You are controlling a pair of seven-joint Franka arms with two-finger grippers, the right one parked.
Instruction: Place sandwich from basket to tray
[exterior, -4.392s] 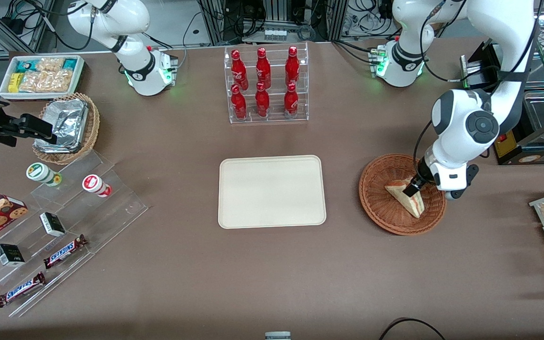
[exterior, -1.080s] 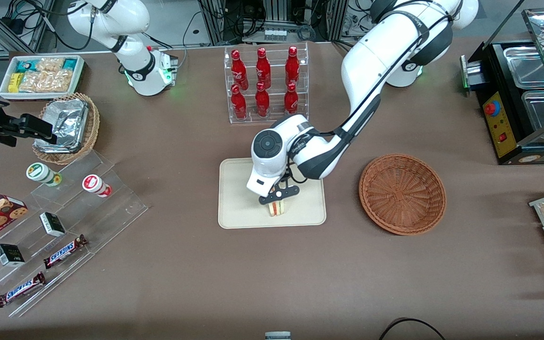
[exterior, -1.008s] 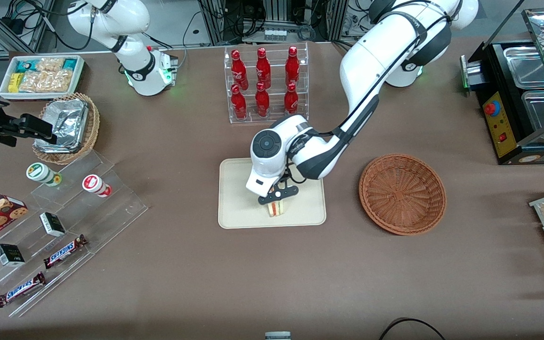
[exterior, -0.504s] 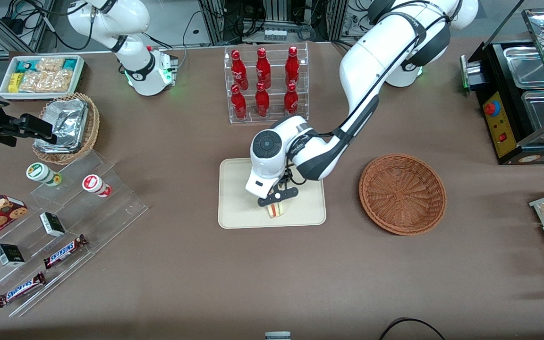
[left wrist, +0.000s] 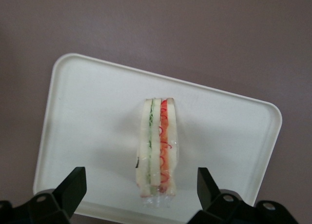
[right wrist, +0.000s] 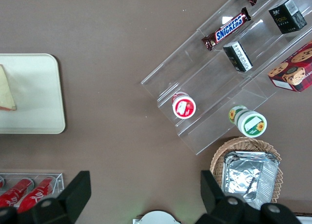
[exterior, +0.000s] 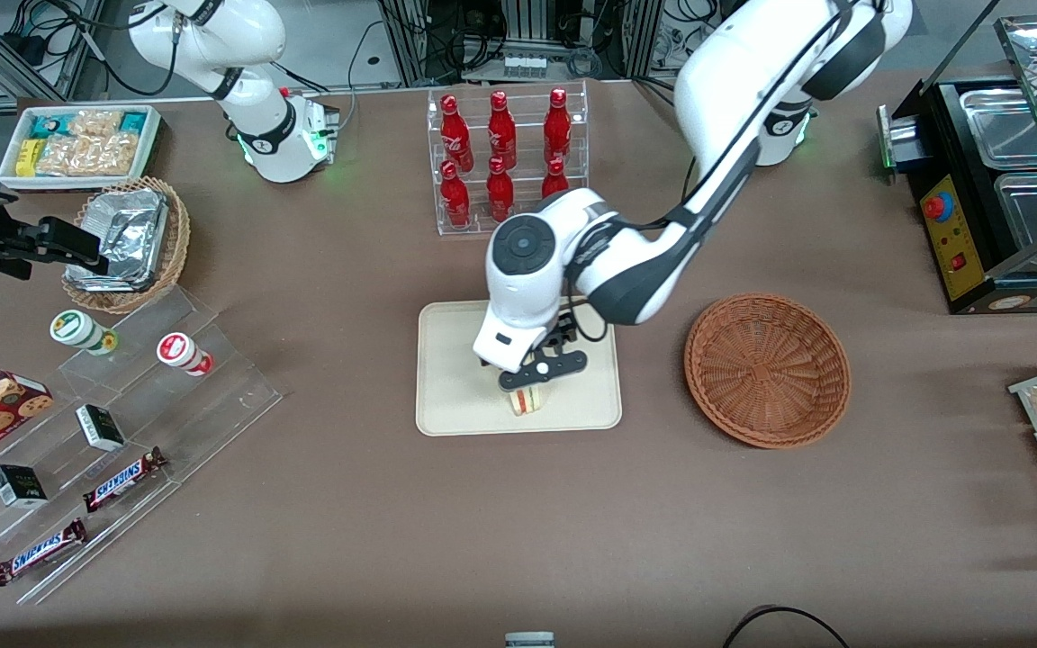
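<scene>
The sandwich, a wedge of white bread with red and green layers, stands on edge on the cream-white tray, near the tray's middle. It also shows in the left wrist view on the tray, and partly in the right wrist view. My left gripper hangs open well above the sandwich, its fingers wide apart on either side and not touching it. The reddish-brown wicker basket sits beside the tray, toward the working arm's end, with nothing in it.
A clear rack of red bottles stands farther from the front camera than the tray. Toward the parked arm's end are a clear stepped stand with snacks, a tan basket of foil packets and a white snack box.
Since 4.4 s ago the sandwich went from the basket to the tray. In the last half second the gripper has opened, let go of it and risen a little.
</scene>
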